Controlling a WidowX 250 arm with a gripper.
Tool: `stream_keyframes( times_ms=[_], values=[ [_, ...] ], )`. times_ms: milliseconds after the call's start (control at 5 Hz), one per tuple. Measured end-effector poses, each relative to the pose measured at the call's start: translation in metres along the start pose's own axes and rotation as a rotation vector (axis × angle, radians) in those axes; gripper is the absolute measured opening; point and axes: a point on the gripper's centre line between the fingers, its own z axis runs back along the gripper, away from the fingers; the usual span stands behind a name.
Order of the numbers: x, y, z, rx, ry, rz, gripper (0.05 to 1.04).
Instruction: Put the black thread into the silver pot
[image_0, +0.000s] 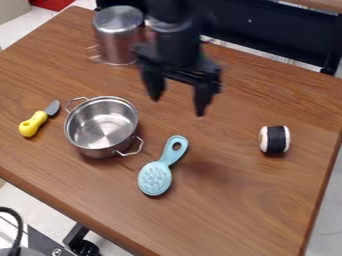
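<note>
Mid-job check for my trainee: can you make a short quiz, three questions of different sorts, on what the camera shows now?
1. True or false: the black thread is already inside the silver pot.
2. Multiple choice: which thing lies on the table between the two-handled silver pot and the thread, going left to right in the picture?
a) the yellow-handled knife
b) the light blue brush
3. Fill in one word: the fingers of the gripper are apart, so it is ____.

Key: 1 false; 2 b; 3 open
</note>
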Motion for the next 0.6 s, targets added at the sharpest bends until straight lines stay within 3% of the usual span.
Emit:
stream_keyframes(
  times_ms=[200, 400, 600],
  values=[
    [0.018, -0.023, -0.005, 0.003, 0.031, 0.069, 0.999],
    [0.022, -0.053, -0.020, -0.023, 0.056, 0.162, 0.999],
    [0.031, -0.074, -0.028, -0.014, 0.071, 0.326, 0.999]
  ],
)
